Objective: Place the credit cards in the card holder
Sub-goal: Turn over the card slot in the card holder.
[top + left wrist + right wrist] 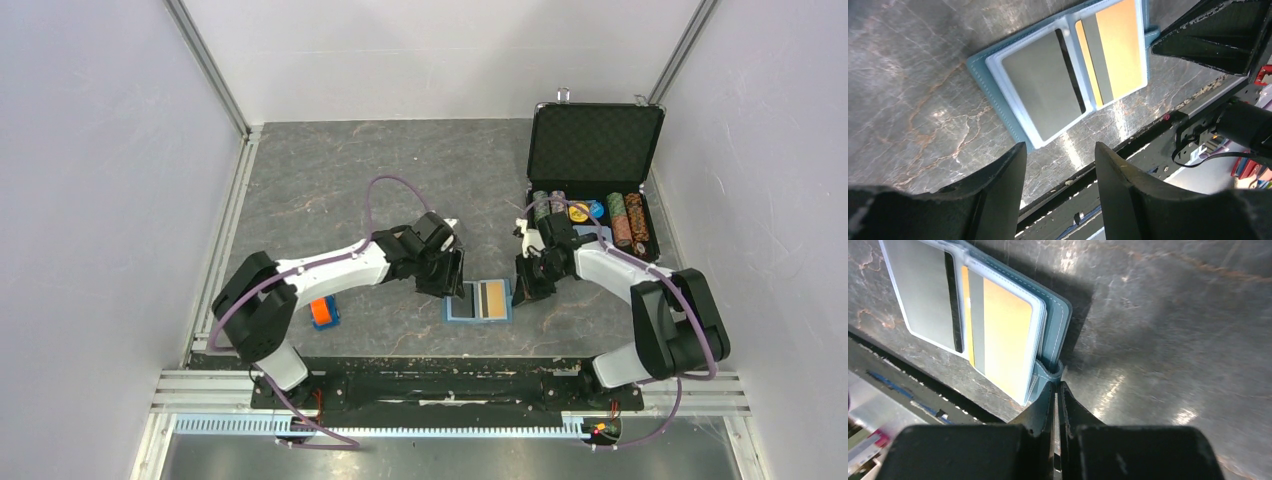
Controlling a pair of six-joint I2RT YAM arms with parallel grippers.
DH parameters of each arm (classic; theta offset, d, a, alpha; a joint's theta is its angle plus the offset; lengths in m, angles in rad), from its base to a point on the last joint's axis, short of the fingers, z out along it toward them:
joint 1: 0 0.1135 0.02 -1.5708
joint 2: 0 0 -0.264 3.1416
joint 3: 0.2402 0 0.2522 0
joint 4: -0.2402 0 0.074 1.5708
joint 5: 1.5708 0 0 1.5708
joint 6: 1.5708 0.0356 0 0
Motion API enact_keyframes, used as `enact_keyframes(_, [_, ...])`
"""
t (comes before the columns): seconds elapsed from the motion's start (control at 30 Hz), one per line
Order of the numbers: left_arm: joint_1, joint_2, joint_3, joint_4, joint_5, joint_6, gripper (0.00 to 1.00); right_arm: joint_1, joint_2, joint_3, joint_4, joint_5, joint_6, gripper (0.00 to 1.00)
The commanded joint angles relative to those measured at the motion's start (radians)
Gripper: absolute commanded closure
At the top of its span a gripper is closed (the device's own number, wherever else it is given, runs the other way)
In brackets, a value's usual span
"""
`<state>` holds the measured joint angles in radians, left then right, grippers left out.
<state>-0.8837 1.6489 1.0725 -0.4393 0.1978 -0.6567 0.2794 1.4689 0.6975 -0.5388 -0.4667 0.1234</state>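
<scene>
Arms angle inward; left end effector (1060,150) parted beside card holder (979,68), right end effector (1057,386) closed at its tab (1048,371)

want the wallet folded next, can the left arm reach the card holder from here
Likely yes: the left gripper hangs open right at the card holder's left edge, nothing between them. The right gripper, shut, sits at the snap tab on the opposite side.

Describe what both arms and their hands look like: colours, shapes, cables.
The left arm and right arm match: white shells on the long links, chunky black joints and bases, a purple cable looping along each. The left hand and right hand are matte black, with two wedge-shaped fingers tapering to the tips, edges scuffed pale.
</scene>
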Motion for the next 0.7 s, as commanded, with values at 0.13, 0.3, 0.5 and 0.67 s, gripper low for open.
enact_keyframes(0.13, [0.058, -0.061, -0.087, 0.062, 0.054, 0.01, 0.44, 0.003, -0.068, 0.107, -0.059, 0.101, -0.06, 1.0])
enact_keyframes(0.3, [0.071, -0.023, -0.076, 0.133, 0.132, -0.023, 0.47, 0.006, -0.08, 0.13, -0.068, 0.09, -0.062, 1.0])
enact_keyframes(0.5, [0.071, 0.043, -0.036, 0.184, 0.182, -0.072, 0.48, 0.007, -0.071, 0.146, -0.121, 0.166, -0.056, 0.98])
enact_keyframes(0.67, [0.071, 0.086, 0.01, 0.169, 0.198, -0.065, 0.48, 0.004, -0.068, 0.113, -0.149, 0.198, -0.039, 0.58])
